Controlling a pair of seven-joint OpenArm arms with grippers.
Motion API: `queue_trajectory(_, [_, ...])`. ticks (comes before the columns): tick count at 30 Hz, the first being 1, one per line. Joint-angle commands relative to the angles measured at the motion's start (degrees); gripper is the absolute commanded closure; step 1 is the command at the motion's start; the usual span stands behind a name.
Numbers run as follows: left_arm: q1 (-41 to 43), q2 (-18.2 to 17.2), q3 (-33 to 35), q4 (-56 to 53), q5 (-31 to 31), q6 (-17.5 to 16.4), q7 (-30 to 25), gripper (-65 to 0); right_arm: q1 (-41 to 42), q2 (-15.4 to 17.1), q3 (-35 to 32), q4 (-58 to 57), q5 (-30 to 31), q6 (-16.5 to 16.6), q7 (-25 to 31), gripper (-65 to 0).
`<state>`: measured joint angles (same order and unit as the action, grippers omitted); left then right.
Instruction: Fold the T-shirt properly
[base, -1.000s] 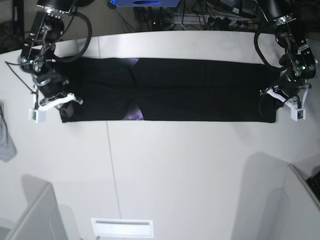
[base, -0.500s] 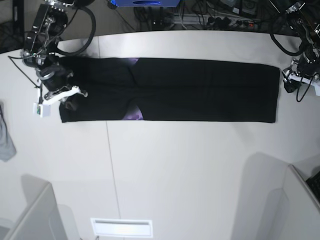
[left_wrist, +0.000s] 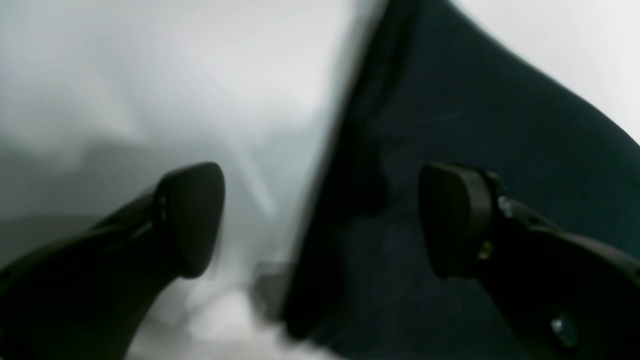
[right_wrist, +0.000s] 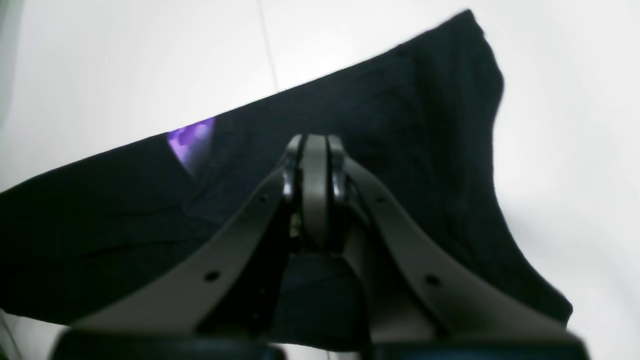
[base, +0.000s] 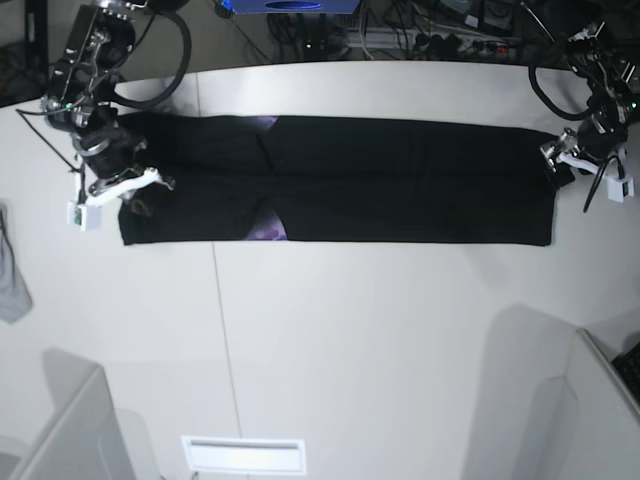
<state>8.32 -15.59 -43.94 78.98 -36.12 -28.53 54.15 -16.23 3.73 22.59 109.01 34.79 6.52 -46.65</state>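
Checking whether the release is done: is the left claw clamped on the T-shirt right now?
No. The left claw stands wide open, with the T-shirt edge lying unpinched between its fingers.

One T-shirt (base: 400, 180), one grey cloth (base: 12, 275), two tools.

L tool (base: 556, 162) let go of the T-shirt (base: 400, 180): was clamped on the near corner of the shirt's end 1 s ago, swung clear off past the edge, now back at the edge further up, jaws wide, one finger (left_wrist: 450, 220) over cloth, other over bare worktop (left_wrist: 150, 75). R tool (base: 140, 195) shifted slightly up/inward along its end of the shirt.
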Motion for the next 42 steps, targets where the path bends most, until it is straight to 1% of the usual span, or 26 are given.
queue_trajectory(1, [-0.27,-0.36,0.82,-0.08,-0.41,0.01,0.66,-57.8,0.18,0.45,0.14,0.83,0.60,0.38,0.98,0.0])
queue_trajectory(3, [-0.36,-0.27,1.79,-0.25,-0.41,0.09,0.66,-57.4,-0.34,0.45,0.14,0.83,0.60,0.38,0.98,0.0])
queue_trajectory(4, [-0.36,-0.27,1.88,-0.52,-0.41,0.09,0.66,-55.9,-0.43,0.45,0.14,0.83,0.60,0.38,0.98,0.0])
queue_trajectory(5, [-0.45,-0.19,1.97,-0.69,-0.41,0.09,0.66,-52.7,-0.52,0.45,0.14,0.83,0.60,0.38,0.98,0.0])
queue_trajectory(9, [-0.54,-0.10,1.97,-1.75,-0.41,-0.08,0.57,-32.1,-1.40,0.45,0.14,0.92,0.69,0.38,1.16,0.0])
queue_trajectory(10, [-0.54,-0.10,1.97,-1.75,-0.41,-0.08,0.57,-28.0,-1.49,0.45,0.14,0.92,0.69,0.38,1.07,0.0])
queue_trajectory(16, [0.08,-0.45,1.61,-1.31,-0.32,0.01,0.57,-7.4,-2.28,0.45,0.22,0.92,0.69,0.38,1.25,0.0])
queue_trajectory(18, [0.17,-1.68,1.53,-1.22,-0.32,0.01,0.57,0.0,-2.45,0.45,0.22,0.92,0.69,0.38,1.25,0.0])
queue_trajectory(21, [0.17,-2.73,1.53,-1.66,-0.32,-0.08,0.40,0.0,-2.54,0.45,0.22,0.92,0.69,0.38,1.16,0.0])
queue_trajectory(22, [0.17,-3.00,1.53,-1.40,-0.32,-0.08,-0.48,0.0,-2.54,0.45,0.22,0.92,0.69,0.38,1.07,0.0])
queue_trajectory(25, [2.01,-3.61,1.61,-1.13,-0.32,0.09,-5.58,0.0,-2.63,0.45,0.22,0.92,0.78,0.38,1.07,0.0])
queue_trajectory(29, [3.51,-3.97,1.53,-1.05,-0.32,0.09,-8.74,0.0,-3.24,0.45,0.22,0.92,0.78,0.38,1.25,0.0])
queue_trajectory(32, [4.65,-4.32,1.53,1.15,-0.32,0.09,-9.36,0.0,-3.24,0.45,0.22,0.92,0.78,0.38,1.07,0.0])
queue_trajectory(36, [6.32,-4.05,1.61,8.01,-0.23,0.09,-9.10,0.0,-3.16,0.36,0.22,0.92,0.78,0.38,1.07,0.0])
queue_trajectory(38, [7.82,-3.88,2.05,11.70,1.26,0.18,-9.10,0.0,-3.07,0.36,0.31,0.92,0.78,0.38,1.07,0.0])
queue_trajectory(39, [8.17,-3.17,2.05,13.72,2.58,0.18,-9.10,0.0,-2.98,0.36,0.31,0.92,0.78,0.38,1.07,0.0])
queue_trajectory(42, [8.69,0.78,2.05,19.79,7.77,0.18,-9.01,0.0,-2.89,0.36,0.31,0.92,0.78,0.38,1.07,0.0])
